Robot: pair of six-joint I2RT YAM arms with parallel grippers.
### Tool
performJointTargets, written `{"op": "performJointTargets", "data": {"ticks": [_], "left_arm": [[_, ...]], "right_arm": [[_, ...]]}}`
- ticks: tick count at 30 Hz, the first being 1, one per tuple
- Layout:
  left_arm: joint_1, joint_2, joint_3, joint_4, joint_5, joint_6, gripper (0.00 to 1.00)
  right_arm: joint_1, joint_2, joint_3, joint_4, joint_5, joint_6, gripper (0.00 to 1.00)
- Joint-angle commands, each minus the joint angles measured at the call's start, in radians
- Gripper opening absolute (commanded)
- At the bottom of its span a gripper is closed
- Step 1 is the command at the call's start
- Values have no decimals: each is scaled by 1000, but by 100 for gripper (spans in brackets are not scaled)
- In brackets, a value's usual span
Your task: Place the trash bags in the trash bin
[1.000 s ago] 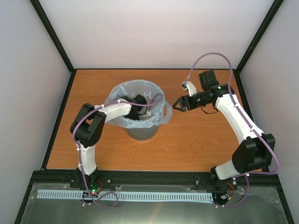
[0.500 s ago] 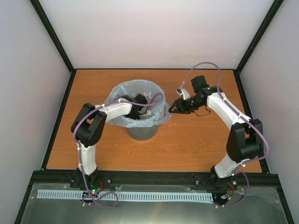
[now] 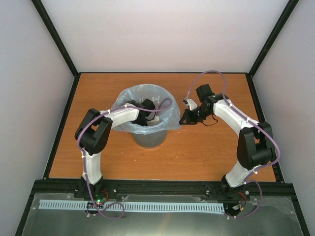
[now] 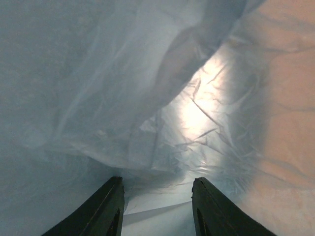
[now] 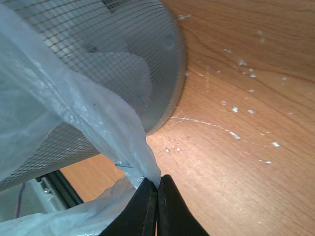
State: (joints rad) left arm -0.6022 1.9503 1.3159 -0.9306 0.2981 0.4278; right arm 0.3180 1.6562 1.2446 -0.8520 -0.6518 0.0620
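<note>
Right gripper (image 5: pixel 157 181) pinched shut on trash bag (image 5: pixel 54 98) edge (beside trash bin (image 5: pixel 128 39)) | left gripper (image 4: pixel 157 181) parted inside bag

1. A robot lab test booth.
2. Plain white walls (image 3: pixel 167 34) and black bars (image 3: pixel 57 42) box in a wooden table (image 3: pixel 206 152).
3. A left arm (image 3: pixel 93 135) and right arm (image 3: pixel 246 132) are bolted to a rail (image 3: pixel 162 186), with wires (image 3: pixel 206 72).

surface: orange wood-grain table (image 3: pixel 206 147) | on it: trash bin (image 3: pixel 150 140), upright | white specks (image 5: pixel 235 109) near bin
</note>
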Motion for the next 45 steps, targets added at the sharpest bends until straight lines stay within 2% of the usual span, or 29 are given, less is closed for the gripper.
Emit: {"op": "performJointTargets", "data": {"ticks": [1, 6, 12, 15, 19, 23, 27, 34, 39, 45], "left_arm": [[-8, 31, 17, 22, -5, -9, 39], [-8, 25, 11, 19, -8, -4, 37], [-8, 13, 18, 14, -11, 2, 36], [-7, 4, 41, 4, -14, 4, 37], [-6, -3, 75, -22, -12, 0, 39], [-4, -14, 106, -50, -10, 1, 43], [-2, -37, 138, -74, 6, -1, 51], [-2, -39, 159, -140, 44, 10, 51], [-1, -36, 139, -155, 58, 21, 49], [-2, 26, 128, -175, 76, 37, 49]], "right_arm": [[1, -2, -4, -11, 123, -29, 3], [0, 7, -46, 1, 184, -46, 3], [1, 41, 37, 1, 188, -45, 4], [1, 25, 87, -2, 180, -43, 22], [-1, -24, 127, -24, 202, -65, 35], [-10, -88, 123, -59, 214, -87, 41], [-32, -152, 163, -78, 245, -91, 42], [-44, -173, 345, -87, 40, -88, 51], [-38, -159, 348, -41, -92, -33, 61], [-8, -120, 331, -28, -133, -18, 65]]}}
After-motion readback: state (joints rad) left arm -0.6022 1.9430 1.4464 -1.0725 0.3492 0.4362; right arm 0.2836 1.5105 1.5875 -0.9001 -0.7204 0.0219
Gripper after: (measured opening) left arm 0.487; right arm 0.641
